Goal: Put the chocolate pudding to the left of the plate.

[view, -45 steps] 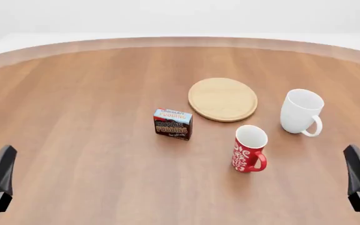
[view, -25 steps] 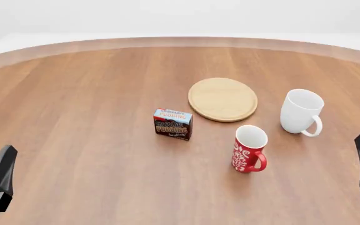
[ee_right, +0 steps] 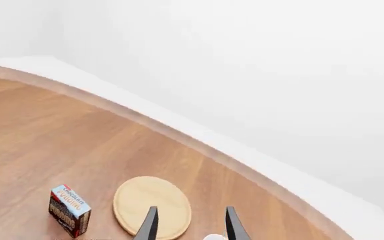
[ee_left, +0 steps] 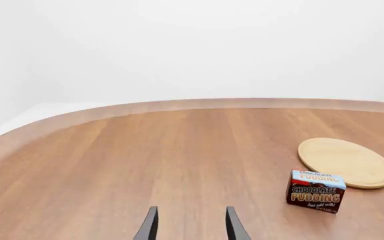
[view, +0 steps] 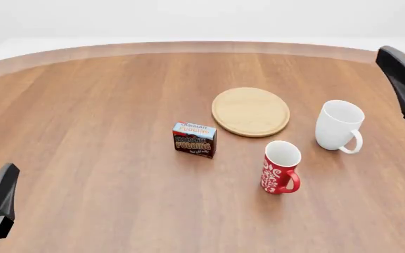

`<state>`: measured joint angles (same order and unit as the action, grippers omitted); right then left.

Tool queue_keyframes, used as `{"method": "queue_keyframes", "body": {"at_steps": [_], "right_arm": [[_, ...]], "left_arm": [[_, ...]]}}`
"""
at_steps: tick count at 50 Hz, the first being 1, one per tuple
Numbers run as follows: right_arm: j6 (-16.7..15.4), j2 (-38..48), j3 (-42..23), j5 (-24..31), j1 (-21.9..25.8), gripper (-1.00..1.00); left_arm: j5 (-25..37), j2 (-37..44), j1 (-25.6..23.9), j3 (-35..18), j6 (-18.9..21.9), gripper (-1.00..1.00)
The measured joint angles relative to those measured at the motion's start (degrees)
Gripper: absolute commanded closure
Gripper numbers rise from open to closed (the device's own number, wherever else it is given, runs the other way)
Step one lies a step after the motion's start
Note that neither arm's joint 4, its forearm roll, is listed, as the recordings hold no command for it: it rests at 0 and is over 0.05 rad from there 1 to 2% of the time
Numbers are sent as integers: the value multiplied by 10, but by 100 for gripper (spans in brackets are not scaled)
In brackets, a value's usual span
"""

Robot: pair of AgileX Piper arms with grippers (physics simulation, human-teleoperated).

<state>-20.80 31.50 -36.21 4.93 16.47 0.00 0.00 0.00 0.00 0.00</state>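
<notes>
The chocolate pudding (view: pixel 194 139) is a small brown carton with a blue and red top, standing upright on the table in front of and to the left of the plate (view: pixel 250 112), a flat round tan wooden disc. Both show in the left wrist view as pudding (ee_left: pixel 315 191) and plate (ee_left: pixel 346 162), and in the right wrist view as pudding (ee_right: pixel 69 210) and plate (ee_right: pixel 152 207). My left gripper (ee_left: pixel 191 210) is open and empty, low at the front left (view: pixel 2 195). My right gripper (ee_right: pixel 191 210) is open and empty, raised at the far right (view: pixel 398 68).
A white mug (view: pixel 339 126) stands right of the plate. A red patterned mug (view: pixel 281 167) stands in front of the plate, right of the pudding. The round wooden table (view: pixel 90 116) has bare surface to the left of the plate and pudding.
My right gripper has risen from the lower right edge of the front view to the upper right. The left gripper and all objects have stayed put.
</notes>
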Motion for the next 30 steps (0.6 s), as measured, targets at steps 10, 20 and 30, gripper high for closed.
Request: {"method": "queue_keyframes", "body": {"at_steps": [10,20,30], "right_arm": [[-46,112,-94,52,34,-100],[-85,205,-152,80,45,-100],[-107,282,-196,99,50,-100]], "left_arm": [[0,0,0,0,0,-100],[0,0,0,0,0,-100],[0,0,0,0,0,-100]]}}
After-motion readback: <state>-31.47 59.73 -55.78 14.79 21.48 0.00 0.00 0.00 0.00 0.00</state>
